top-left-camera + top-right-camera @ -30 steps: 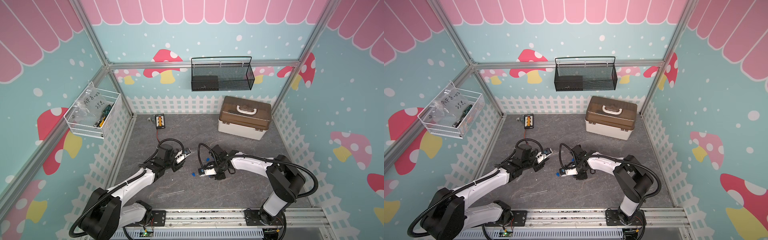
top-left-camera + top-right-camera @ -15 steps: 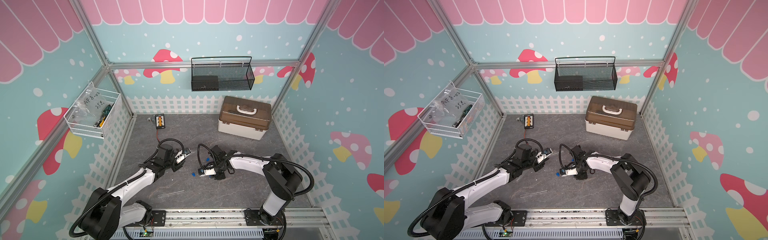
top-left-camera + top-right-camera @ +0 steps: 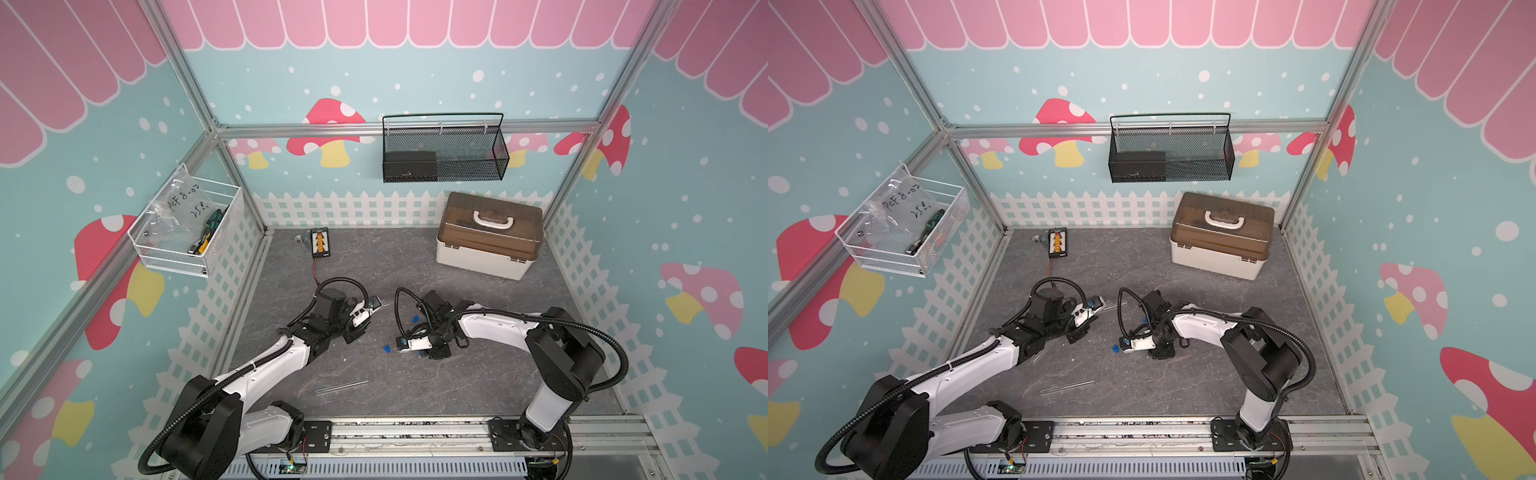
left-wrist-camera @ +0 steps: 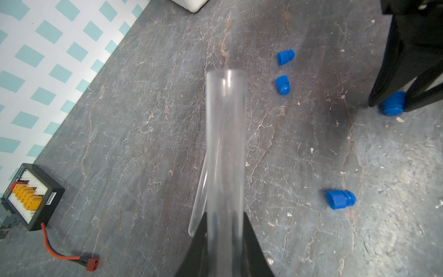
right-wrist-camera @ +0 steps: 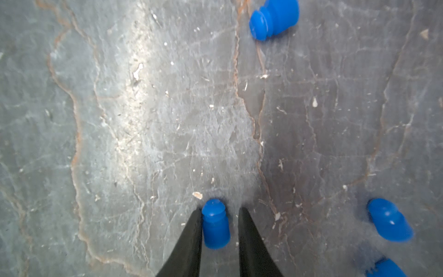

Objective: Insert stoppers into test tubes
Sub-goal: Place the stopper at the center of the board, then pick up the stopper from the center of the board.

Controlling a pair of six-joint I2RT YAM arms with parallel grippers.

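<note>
Stopper [image 5: 215, 227] sits on the desk [image 5: 167, 120], mid-scene, between my right fingers [image 5: 247, 235], which are released: one touches it, one stands off. Closing off-centre could flick it away. My left fingers [image 4: 250, 254] clench the test tube [image 4: 225, 144] to its left.

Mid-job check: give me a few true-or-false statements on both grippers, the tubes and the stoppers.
1. The left gripper is shut on a test tube. True.
2. That tube's mouth already holds a stopper. False: the mouth is open and empty.
3. The right gripper straddles a blue stopper on the table. True.
4. The right gripper is clamped on that stopper. False: its jaws stand apart, with a gap on one side.
5. A second tube lies loose on the table. True.
</note>
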